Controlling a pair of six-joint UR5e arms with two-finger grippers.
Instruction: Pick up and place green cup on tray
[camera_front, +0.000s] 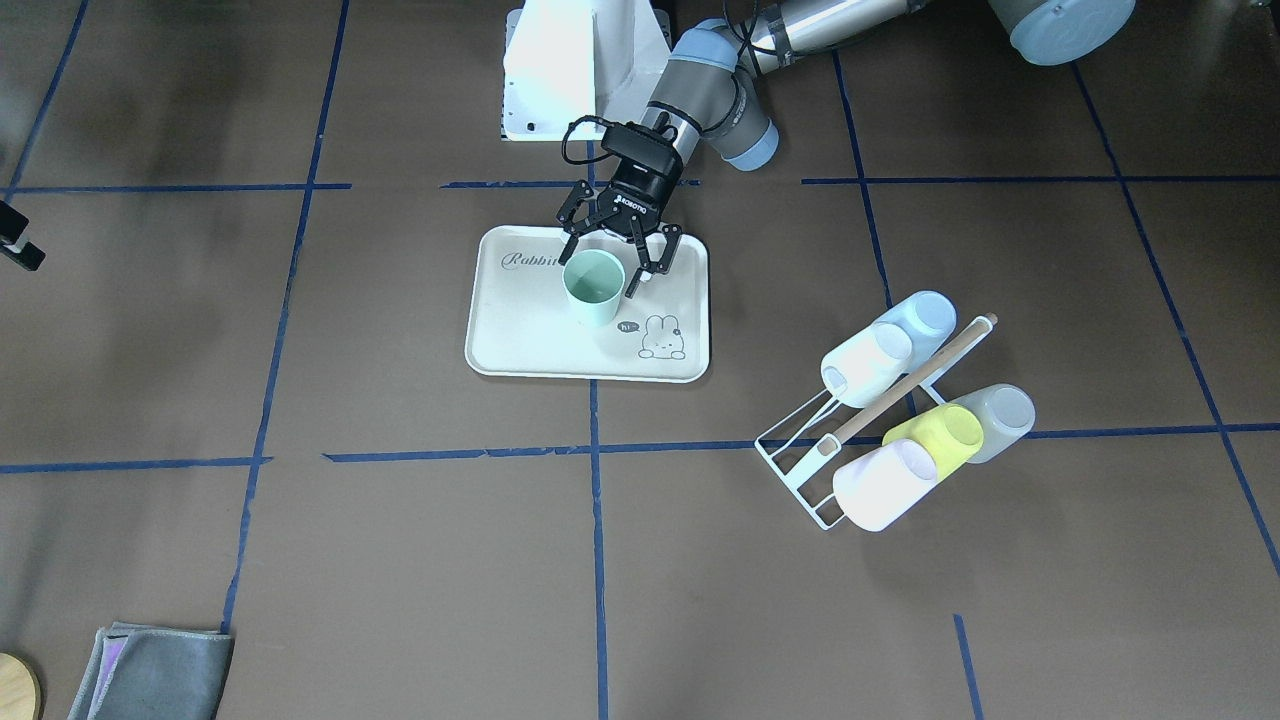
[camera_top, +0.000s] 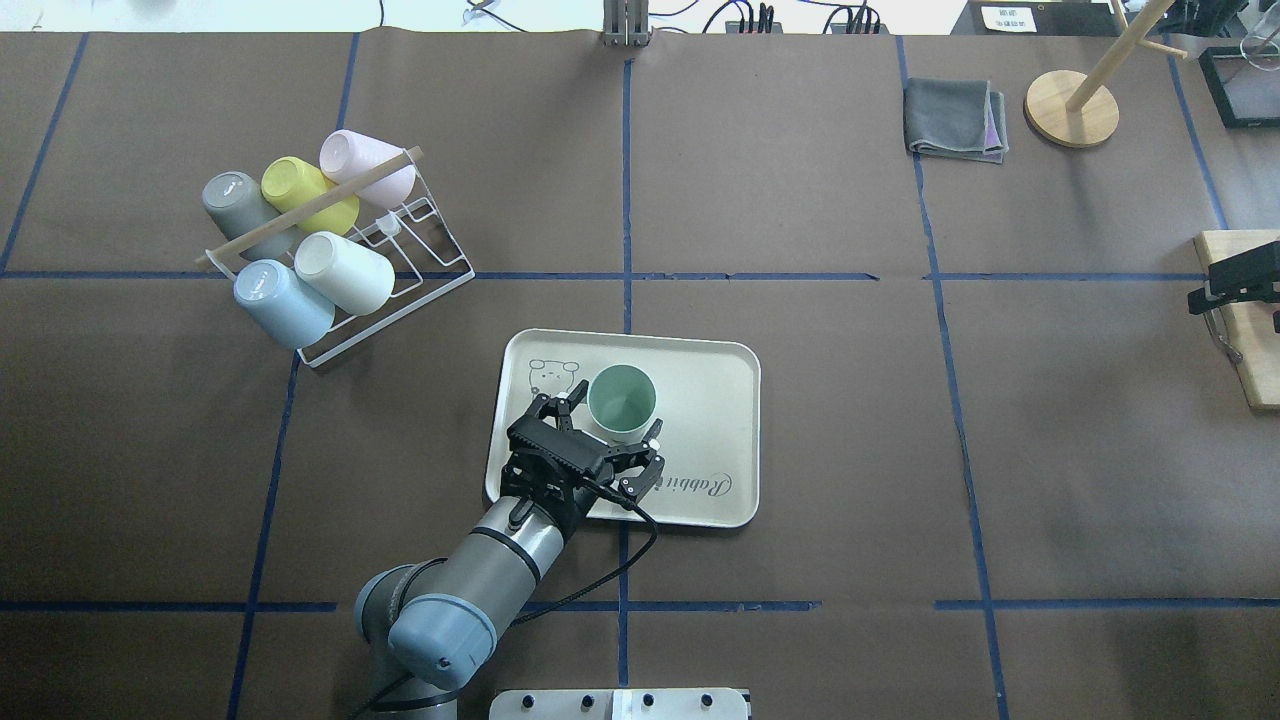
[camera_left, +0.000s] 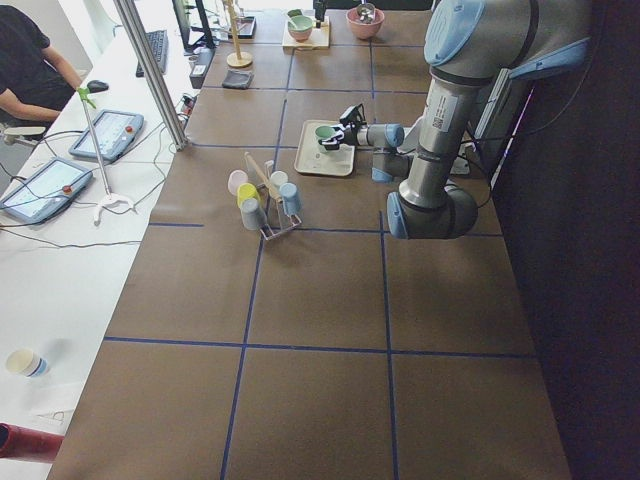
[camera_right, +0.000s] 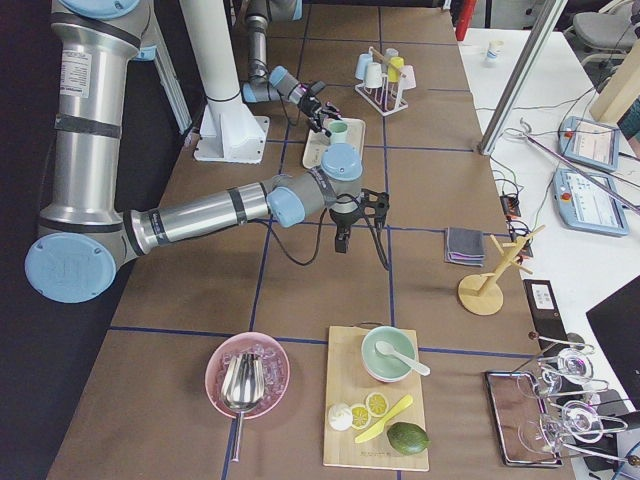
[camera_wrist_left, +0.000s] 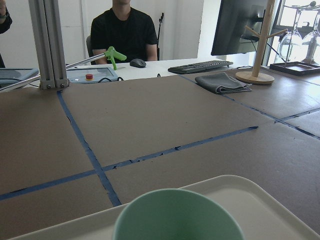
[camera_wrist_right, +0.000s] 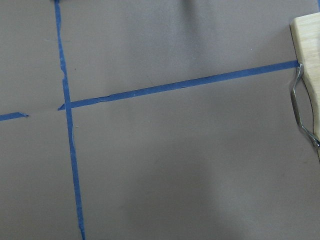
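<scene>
Mint green cup (camera_top: 622, 400) standing upright on the tray (camera_top: 712, 402), between wide-spread fingers.
Nearest the robot, the left gripper (camera_top: 612, 418) is hanging low over the tray's near half, its jaws standing wide apart and gripping nothing. The green cup is sitting mouth up between the two fingers, just ahead of the palm; whether either fingertip is touching its wall cannot be told. Farther off to the left, a wire rack (camera_top: 400, 240) is holding five other cups. The right gripper (camera_top: 1235, 280) is hovering by a wooden board (camera_top: 1245, 340); it is wide open.
</scene>
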